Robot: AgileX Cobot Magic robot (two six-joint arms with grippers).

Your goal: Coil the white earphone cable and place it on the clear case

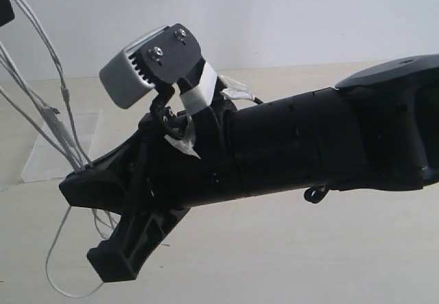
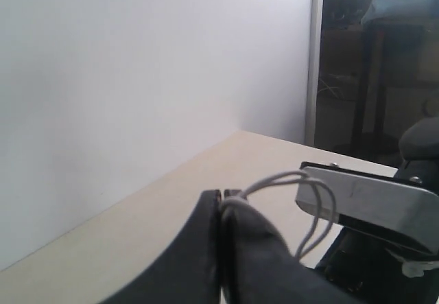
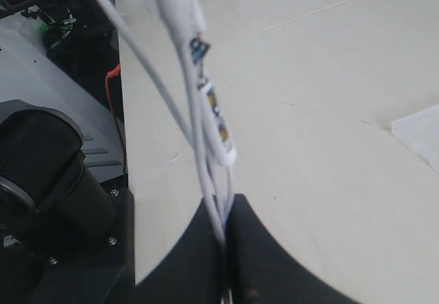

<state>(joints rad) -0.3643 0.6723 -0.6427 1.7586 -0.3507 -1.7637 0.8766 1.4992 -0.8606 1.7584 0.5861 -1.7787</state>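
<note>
**Left gripper** [image 2: 221,204]: jaws clenched on the cable [image 3: 219,129].

**Right gripper** [image 3: 225,232]: jaws likewise pinched shut, on several strands.

**Cable:** in the exterior view it is held above the table [image 1: 309,249]. It runs between the two grippers from 10 o'clock toward 8 o'clock, and one slack loop droops at 7 o'clock.

**Case** [image 1: 41,163]: lies flat at 9 o'clock, behind the strands.

**Coil:** possibly three turns; the right arm blocks much of the view.

**Recommendation:** hold the right grip firm and open the left. Gather the drooping loop before lowering, then bring the bundle down squarely over the case so no strand spills past its edge.
</note>
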